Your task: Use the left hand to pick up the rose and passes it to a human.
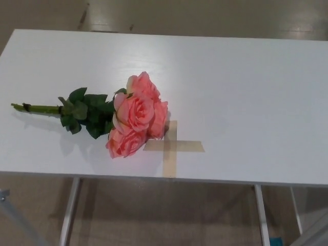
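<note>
We see neither hand, so cannot tell their state; the rose (134,115) lies on the table (246,92), blooms touching the tape cross (171,147), and grasping those soft blooms instead of the thin stem (41,108) could crush them.

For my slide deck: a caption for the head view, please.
Pink rose bunch lying on a white table, blooms beside a tape cross, stem pointing left; no robot hands in view.

Salmon-pink blooms are seen on the rose (135,115), with dark green leaves (84,111) and a lighter green stem (38,108). The table (246,92) is plain white, marked by a tan tape cross (171,147).
</note>
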Tool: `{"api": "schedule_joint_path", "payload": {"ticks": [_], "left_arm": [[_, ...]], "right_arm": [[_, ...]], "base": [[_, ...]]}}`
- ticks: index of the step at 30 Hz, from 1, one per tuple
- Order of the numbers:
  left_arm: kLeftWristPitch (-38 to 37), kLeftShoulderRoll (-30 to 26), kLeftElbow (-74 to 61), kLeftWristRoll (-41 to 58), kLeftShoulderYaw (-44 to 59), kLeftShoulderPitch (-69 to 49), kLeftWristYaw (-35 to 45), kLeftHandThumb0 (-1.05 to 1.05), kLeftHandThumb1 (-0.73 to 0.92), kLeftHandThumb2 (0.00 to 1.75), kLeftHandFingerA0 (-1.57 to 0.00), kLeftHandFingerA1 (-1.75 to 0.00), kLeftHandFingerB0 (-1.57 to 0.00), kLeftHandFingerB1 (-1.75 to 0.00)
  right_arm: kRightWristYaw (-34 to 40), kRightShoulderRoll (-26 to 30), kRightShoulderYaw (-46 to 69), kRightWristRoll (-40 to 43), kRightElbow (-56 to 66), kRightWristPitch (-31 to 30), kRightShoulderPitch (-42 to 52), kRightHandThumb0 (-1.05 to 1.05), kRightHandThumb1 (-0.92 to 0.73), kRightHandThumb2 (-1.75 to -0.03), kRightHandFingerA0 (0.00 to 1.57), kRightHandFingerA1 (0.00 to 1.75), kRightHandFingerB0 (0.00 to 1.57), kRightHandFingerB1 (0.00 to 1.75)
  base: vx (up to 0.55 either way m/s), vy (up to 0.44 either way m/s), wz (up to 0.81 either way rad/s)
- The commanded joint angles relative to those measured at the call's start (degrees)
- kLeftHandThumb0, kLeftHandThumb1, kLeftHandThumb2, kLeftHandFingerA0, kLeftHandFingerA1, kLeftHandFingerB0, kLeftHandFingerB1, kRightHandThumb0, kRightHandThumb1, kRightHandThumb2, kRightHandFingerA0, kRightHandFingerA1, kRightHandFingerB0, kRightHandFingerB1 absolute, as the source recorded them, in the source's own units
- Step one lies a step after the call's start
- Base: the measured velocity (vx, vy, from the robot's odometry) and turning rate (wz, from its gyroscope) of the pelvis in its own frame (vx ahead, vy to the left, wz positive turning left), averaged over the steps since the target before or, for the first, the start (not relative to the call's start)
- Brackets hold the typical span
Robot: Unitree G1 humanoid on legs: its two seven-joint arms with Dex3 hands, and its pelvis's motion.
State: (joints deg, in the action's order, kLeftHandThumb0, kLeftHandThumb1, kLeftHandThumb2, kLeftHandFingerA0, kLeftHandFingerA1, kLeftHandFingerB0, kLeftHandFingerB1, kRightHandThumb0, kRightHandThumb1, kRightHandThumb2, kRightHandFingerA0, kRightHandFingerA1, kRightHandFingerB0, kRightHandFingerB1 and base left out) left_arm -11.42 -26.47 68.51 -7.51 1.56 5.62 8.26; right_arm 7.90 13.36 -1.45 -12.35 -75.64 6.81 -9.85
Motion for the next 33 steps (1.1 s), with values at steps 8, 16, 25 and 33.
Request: {"api": "schedule_joint_path", "payload": {"ticks": [8, 16, 25, 33], "left_arm": [[-3.0, -14.7, -47.3, 22.3, 8.0, -23.6, 35.9, -0.39, 0.42, 0.53, -0.59, -0.43, -0.56, -0.39], [8.2, -19.3, -72.1, 37.1, 16.1, -34.5, 44.8, -0.30, 0.41, 0.52, -0.73, -0.50, -0.64, -0.43], [12.7, -20.8, -86.5, 50.5, 23.7, -37.4, 50.7, -0.38, 0.37, 0.61, -0.72, -0.57, -0.67, -0.51], [13.1, -18.4, -98.8, 60.1, 32.4, -35.5, 41.3, -0.33, 0.40, 0.52, -0.63, -0.48, -0.41, -0.36]], "right_arm": [[0.1, 0.5, 0.2, 0.0, -0.6, 0.6, 1.2, -0.29, -0.70, -0.61, 0.64, 0.42, 0.47, 0.36], [0.1, 0.6, 0.0, -0.3, -0.9, 0.1, 1.4, -0.29, -0.70, -0.60, 0.63, 0.41, 0.47, 0.36], [0.0, 0.6, 0.2, -0.1, -0.7, -0.3, 0.6, -0.30, -0.70, -0.61, 0.64, 0.42, 0.47, 0.36], [-0.2, 0.4, 0.2, 0.0, -0.7, -0.2, 0.9, -0.30, -0.70, -0.61, 0.63, 0.41, 0.47, 0.36]], "base": [[0.00, 0.000, 0.00], [0.00, 0.000, 0.00], [0.00, 0.000, 0.00], [0.00, 0.000, 0.00]]}}
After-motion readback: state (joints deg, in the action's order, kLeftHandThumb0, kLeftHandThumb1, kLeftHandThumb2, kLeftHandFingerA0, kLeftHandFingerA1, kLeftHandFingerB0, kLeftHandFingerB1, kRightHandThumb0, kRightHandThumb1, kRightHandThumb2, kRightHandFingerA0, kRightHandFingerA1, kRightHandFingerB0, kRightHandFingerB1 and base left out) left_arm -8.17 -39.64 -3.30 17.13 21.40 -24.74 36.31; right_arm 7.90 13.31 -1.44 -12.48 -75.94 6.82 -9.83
